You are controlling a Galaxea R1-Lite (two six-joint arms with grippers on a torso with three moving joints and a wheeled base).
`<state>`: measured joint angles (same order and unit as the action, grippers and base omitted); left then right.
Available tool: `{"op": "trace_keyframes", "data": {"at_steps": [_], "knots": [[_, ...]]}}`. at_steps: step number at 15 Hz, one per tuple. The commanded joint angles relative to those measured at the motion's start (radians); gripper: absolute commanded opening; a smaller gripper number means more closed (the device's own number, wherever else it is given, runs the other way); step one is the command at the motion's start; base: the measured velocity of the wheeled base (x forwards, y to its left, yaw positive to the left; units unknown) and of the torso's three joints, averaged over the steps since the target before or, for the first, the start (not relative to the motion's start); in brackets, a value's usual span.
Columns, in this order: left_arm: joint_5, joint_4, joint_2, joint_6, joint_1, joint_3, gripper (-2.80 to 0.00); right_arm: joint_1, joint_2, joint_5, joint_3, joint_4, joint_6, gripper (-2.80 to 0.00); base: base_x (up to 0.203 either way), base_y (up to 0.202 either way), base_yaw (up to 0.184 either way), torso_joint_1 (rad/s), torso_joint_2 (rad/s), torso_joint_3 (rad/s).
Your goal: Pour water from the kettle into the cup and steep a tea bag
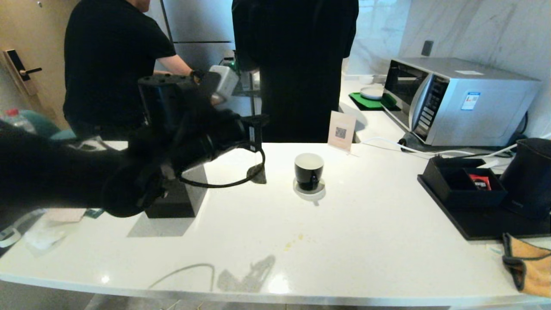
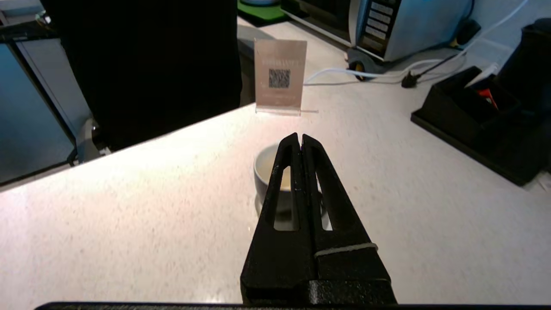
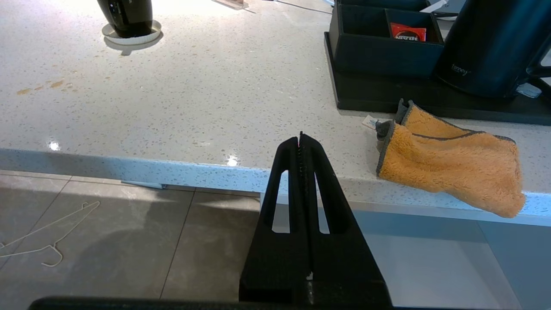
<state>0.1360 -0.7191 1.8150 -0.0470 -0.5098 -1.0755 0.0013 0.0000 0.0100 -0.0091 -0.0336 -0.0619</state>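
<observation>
The cup (image 1: 308, 170), glossy black outside and white inside, stands on its small white saucer (image 1: 310, 192) mid-counter. My left gripper (image 1: 257, 133) hovers above the counter to the cup's left, shut and empty. In the left wrist view its closed tips (image 2: 300, 137) point at the cup (image 2: 263, 170) just beyond them. The black kettle (image 1: 531, 176) stands on a black tray (image 1: 473, 226) at the far right. My right gripper (image 3: 301, 137) is shut and empty, low in front of the counter's edge, with the kettle (image 3: 486, 47) ahead. The tea bag is out of view.
A black organiser box (image 1: 462, 189) holding a red sachet (image 1: 480, 181) sits beside the kettle. An orange cloth (image 1: 531, 269) hangs over the front edge. A black tissue box (image 1: 172, 200), a QR sign (image 1: 342, 130) and a microwave (image 1: 456, 99) stand around. Two people (image 1: 107, 64) stand behind the counter.
</observation>
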Motion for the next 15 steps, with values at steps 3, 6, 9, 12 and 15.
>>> {"op": "trace_keyframes", "data": {"at_steps": [3,6,9,12,15], "knots": [[-0.001,-0.005,-0.085,-0.001,-0.001,0.085,-2.8,0.0,0.001,0.001,0.0,0.0,-0.001,-2.8,0.0,0.0,0.0,0.0,0.0,0.0],[0.001,-0.005,-0.085,-0.001,-0.003,0.082,-2.8,0.0,0.0,0.001,0.0,0.0,-0.001,-2.8,0.0,0.0,0.0,0.0,0.0,0.0],[0.001,-0.005,-0.085,-0.002,-0.003,0.082,-2.8,0.0,0.0,0.001,0.0,0.0,-0.001,-2.8,0.0,0.0,0.0,0.0,0.0,0.0],[0.001,-0.005,-0.085,-0.002,-0.007,0.08,-2.8,0.0,0.0,0.001,0.0,0.0,-0.001,-2.8,0.0,0.0,0.0,0.0,0.0,0.0],[0.001,-0.005,-0.085,-0.001,-0.007,0.082,-2.8,0.0,0.001,0.001,0.0,0.0,-0.001,-2.8,0.164,0.0,0.0,0.003,0.0,0.004]]}}
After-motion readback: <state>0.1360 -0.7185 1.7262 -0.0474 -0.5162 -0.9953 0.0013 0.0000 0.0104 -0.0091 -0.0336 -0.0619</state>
